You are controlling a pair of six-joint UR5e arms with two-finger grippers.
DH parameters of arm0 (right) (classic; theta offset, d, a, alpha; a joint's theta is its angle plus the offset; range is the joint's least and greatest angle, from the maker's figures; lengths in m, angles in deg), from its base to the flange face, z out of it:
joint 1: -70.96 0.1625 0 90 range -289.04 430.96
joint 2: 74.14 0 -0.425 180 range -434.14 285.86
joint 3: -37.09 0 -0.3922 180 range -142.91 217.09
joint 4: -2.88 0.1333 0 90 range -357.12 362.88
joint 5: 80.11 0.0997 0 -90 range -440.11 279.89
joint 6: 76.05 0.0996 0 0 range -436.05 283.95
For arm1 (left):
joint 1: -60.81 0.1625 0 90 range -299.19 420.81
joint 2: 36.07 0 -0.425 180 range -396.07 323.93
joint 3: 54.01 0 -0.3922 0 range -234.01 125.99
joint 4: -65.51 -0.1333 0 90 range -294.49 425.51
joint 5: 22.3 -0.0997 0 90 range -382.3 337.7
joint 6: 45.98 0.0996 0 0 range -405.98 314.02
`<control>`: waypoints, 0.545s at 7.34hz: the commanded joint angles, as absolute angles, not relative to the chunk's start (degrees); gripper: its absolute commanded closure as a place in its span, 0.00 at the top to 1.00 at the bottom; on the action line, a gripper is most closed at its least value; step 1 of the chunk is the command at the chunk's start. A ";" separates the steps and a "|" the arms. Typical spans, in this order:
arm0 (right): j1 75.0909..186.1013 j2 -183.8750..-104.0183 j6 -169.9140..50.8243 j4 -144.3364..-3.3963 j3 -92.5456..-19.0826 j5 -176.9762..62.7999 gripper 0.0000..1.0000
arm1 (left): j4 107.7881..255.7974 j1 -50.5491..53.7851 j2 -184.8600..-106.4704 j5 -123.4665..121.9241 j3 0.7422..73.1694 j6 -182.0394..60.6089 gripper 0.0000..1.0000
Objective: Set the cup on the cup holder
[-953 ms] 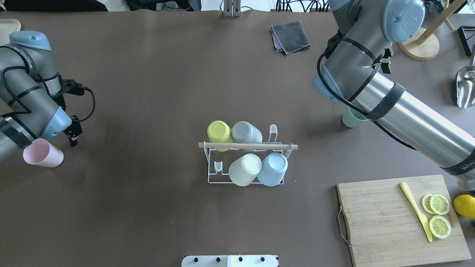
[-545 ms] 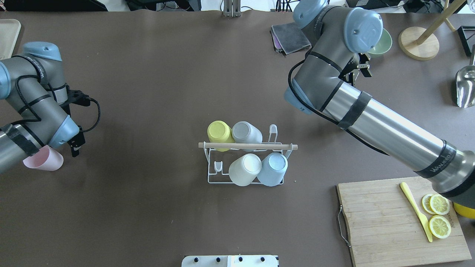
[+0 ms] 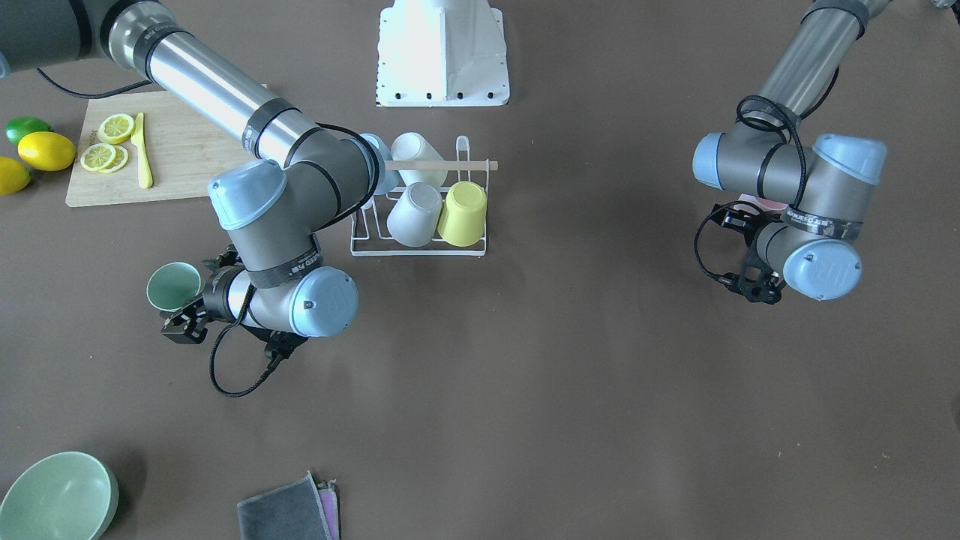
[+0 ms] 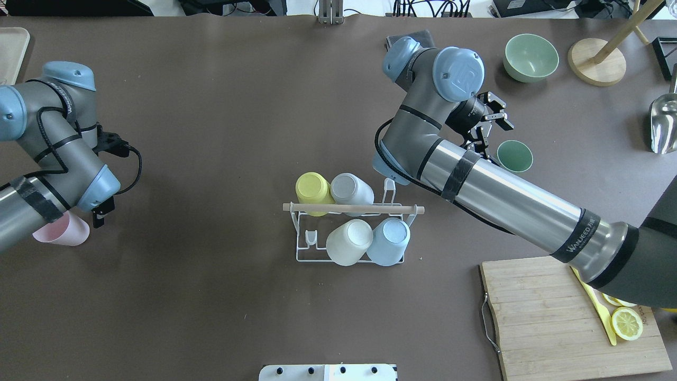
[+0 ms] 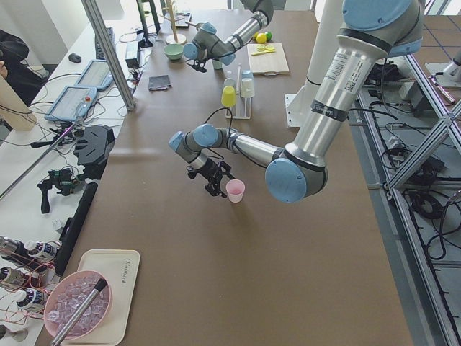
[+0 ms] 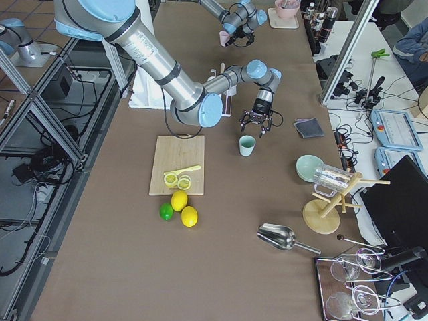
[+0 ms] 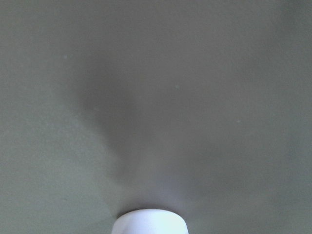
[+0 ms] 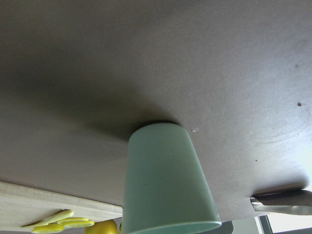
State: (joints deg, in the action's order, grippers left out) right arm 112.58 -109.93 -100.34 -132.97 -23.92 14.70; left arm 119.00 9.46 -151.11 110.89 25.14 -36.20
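Note:
The white wire cup holder (image 4: 317, 258) with a wooden rod handle (image 4: 353, 208) stands mid-table and carries four upturned cups: yellow (image 4: 312, 188), grey (image 4: 350, 188), white (image 4: 349, 241) and light blue (image 4: 389, 241). It also shows in the front view (image 3: 420, 251). A green cup (image 4: 514, 156) stands upright on the table, mouth up. My right gripper (image 4: 489, 129) is open and empty just left of it. A pink cup (image 4: 58, 234) stands at the left, partly under my left arm. My left gripper (image 4: 100, 211) is open beside it, holding nothing.
A green bowl (image 4: 531, 57), a wooden stand (image 4: 597, 66) and a metal scoop (image 4: 664, 124) are at the far right. A cutting board (image 4: 550, 323) with lemon slices and a yellow knife is at the near right. A folded cloth (image 3: 289, 510) lies at the far edge.
My right arm has swung left and toward the near side, uncovering the green cup and the bowl. My left arm has shifted a little over the pink cup. The rack is unchanged.

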 commanded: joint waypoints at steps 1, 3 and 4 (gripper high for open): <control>110.17 -109.12 -103.55 -132.82 -20.31 10.68 1.00 | 118.95 9.92 -151.12 109.53 24.83 -36.05 0.99; 109.38 -109.12 -103.82 -132.47 -19.60 9.29 1.00 | 118.95 10.71 -150.77 108.49 24.65 -35.88 0.99; 109.20 -109.21 -103.82 -132.30 -19.51 8.23 1.00 | 118.95 11.24 -150.68 108.22 24.47 -35.79 0.99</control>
